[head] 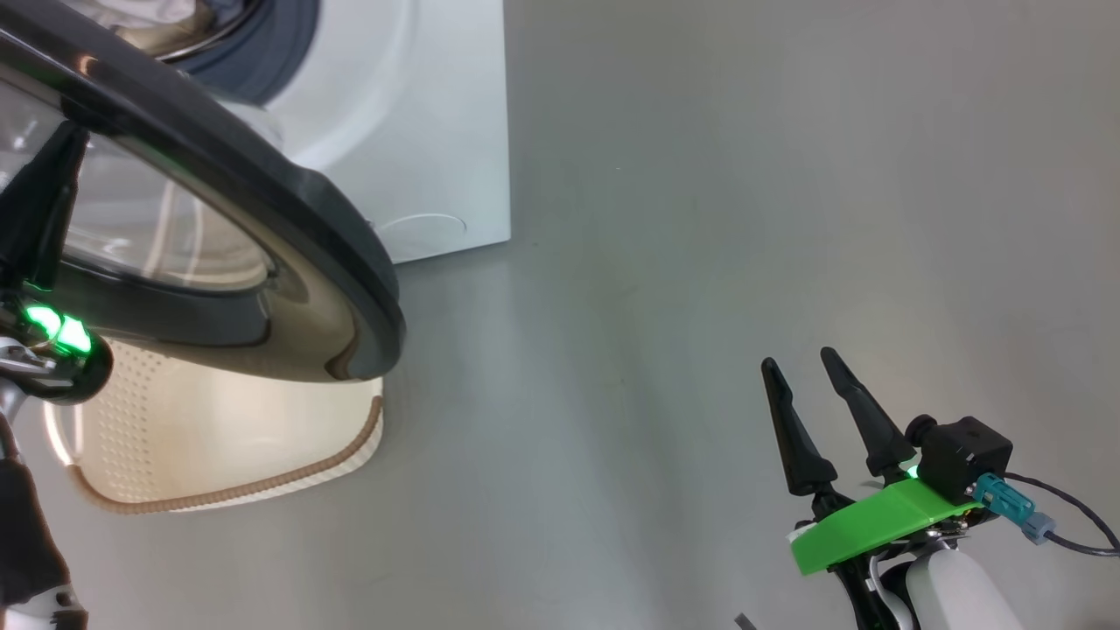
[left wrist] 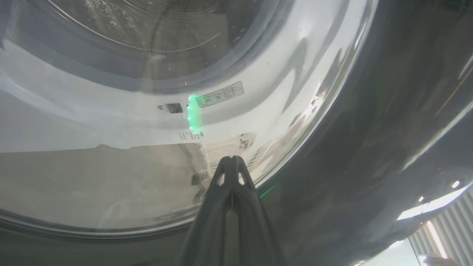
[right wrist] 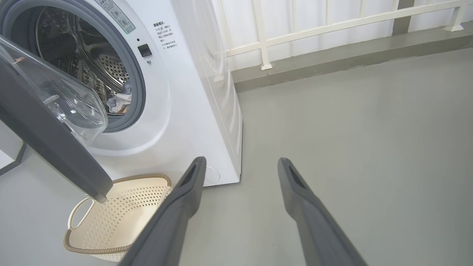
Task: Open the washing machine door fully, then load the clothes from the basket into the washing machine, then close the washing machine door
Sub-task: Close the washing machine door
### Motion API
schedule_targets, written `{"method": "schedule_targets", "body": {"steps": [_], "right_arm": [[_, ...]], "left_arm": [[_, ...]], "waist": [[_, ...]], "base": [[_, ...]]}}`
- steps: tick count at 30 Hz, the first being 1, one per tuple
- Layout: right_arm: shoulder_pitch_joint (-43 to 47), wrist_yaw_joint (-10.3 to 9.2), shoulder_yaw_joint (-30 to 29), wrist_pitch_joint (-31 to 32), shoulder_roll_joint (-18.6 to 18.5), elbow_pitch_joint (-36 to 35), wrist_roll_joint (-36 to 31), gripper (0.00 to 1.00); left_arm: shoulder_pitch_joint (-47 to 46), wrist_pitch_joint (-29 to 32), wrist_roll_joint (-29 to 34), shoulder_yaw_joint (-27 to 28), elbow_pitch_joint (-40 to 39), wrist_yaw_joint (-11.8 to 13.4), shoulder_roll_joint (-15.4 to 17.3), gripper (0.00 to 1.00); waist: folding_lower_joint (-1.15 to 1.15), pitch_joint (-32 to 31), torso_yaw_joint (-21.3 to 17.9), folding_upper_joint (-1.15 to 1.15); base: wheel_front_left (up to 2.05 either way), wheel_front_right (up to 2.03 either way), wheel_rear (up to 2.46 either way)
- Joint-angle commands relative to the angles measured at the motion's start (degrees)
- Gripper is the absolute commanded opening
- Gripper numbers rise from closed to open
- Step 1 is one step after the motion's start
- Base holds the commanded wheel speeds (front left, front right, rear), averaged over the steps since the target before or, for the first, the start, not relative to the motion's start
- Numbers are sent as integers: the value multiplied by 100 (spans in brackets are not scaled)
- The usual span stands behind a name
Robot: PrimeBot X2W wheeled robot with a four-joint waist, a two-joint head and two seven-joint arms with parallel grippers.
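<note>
just one basket [right wrist: 122, 221], one door [head: 262, 188]

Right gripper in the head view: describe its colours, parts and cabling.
The right gripper has two long, tapering black jaws on a bright green bracket. A black camera block sits beside it, with a teal plug and a dark cable; the forearm is white.

Right tool [head: 798, 359], 2 black tapered fingers [head: 792, 429], green bracket [head: 875, 525], teal connector [head: 1002, 499]
</note>
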Motion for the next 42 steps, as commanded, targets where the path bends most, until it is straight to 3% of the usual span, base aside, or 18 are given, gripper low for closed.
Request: {"method": "schedule_targets", "body": {"steps": [1, 16, 29, 30, 31, 33, 34, 42], "right_arm": [[-105, 9, 103, -69, 29, -117, 17, 100], [85, 9, 106, -69, 31, -7, -20, 100], [315, 9, 137, -69, -26, 65, -10, 100], [327, 9, 140, -69, -27, 65, -14, 100], [327, 9, 140, -69, -27, 65, -14, 100], [364, 9, 143, -69, -29, 70, -17, 100], [383, 9, 147, -69, -34, 74, -17, 100], [447, 9, 160, -69, -53, 72, 9, 100]], "left_arm": [[-92, -13, 39, 134, -106, -67, 235, 0], [532, -300, 283, 225, -465, -465, 52, 0], [1253, -573, 284, 405, -1111, -567, -179, 0], [1320, -628, 340, 410, -1191, -571, -188, 9], [1320, -628, 340, 410, -1191, -571, -188, 9], [1465, -773, 477, 402, -1362, -579, -215, 82], [1533, -832, 537, 377, -1469, -582, -229, 100], [2120, -1663, 1243, 50, -2345, -585, -225, 100]], "waist": [[0, -71, 75, 0], [0, -670, 479, 0], [0, -1115, 662, 0], [0, -1149, 669, 0], [0, -1149, 669, 0], [0, -1212, 686, 0], [0, -1242, 693, 0], [0, -1330, 736, 0]], "base": [[0, 0, 0], [0, 0, 0], [0, 0, 0], [0, 0, 0], [0, 0, 0], [0, 0, 0], [0, 0, 0], [0, 0, 0]]}}
